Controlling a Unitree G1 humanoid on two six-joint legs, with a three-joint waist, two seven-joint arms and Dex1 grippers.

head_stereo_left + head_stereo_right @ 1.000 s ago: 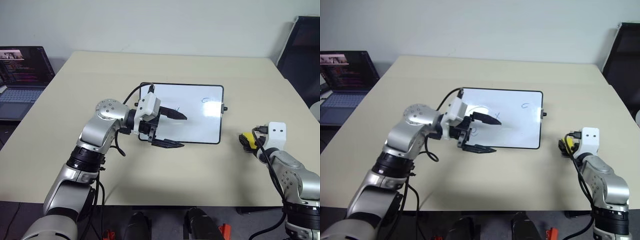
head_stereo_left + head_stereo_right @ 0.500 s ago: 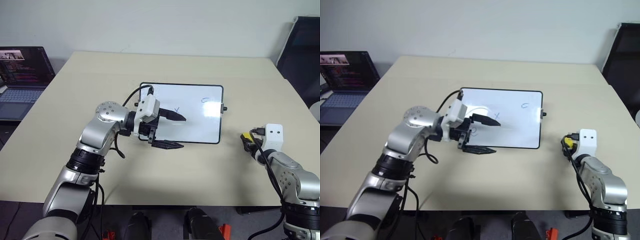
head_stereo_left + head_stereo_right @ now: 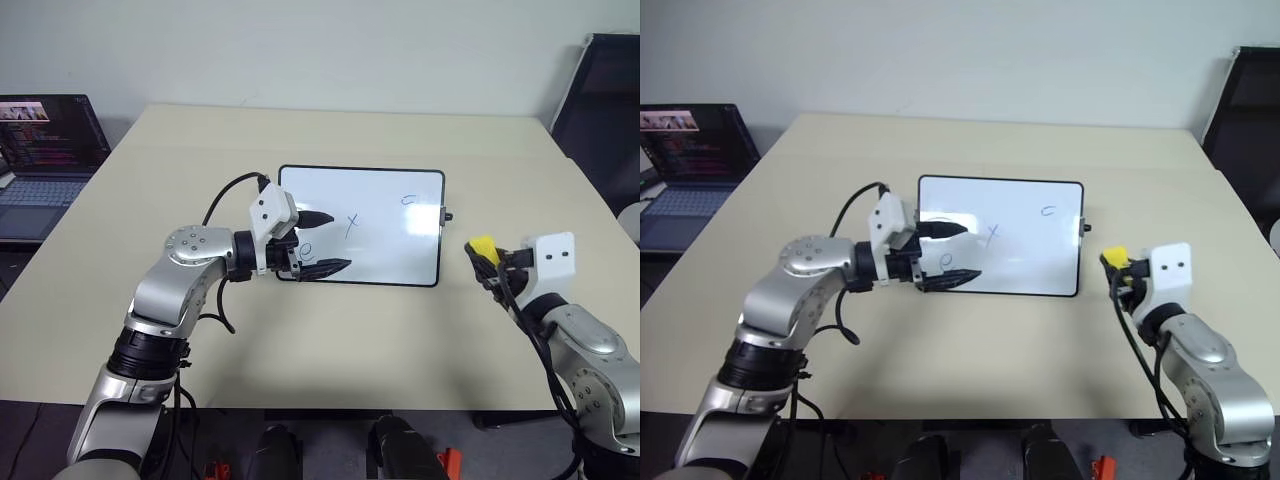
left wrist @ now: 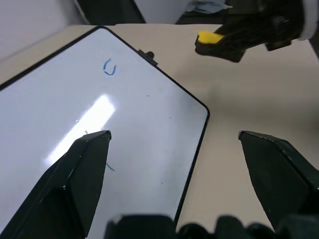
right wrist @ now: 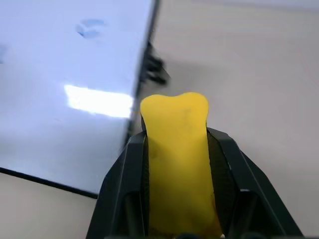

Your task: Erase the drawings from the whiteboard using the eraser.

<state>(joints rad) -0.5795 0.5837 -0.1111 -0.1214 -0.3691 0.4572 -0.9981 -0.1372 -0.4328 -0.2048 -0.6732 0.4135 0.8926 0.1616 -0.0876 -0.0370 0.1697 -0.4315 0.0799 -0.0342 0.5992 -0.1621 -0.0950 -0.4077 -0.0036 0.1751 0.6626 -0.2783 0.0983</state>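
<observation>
Right wrist view: right end effector point(image 5: 175, 199) is clamping the eraser point(image 5: 178, 149).
Left end effector point(image 3: 318, 243): spread wide, empty, hovering over the whiteboard point(image 3: 385, 235).
Next: bringing felt flat onto the drawings point(image 3: 351, 223), at 9 o'clock.

Head pair: high, facing forward and down over the tabletop point(image 3: 400, 340); both take in the whole whiteboard point(image 3: 385, 240).
Left wrist: low and close, facing along the whiteboard's corner toward the eraser point(image 4: 210, 37).
Right wrist: very close behind the eraser, facing the whiteboard's edge.
Shared: whiteboard, eraser.
</observation>
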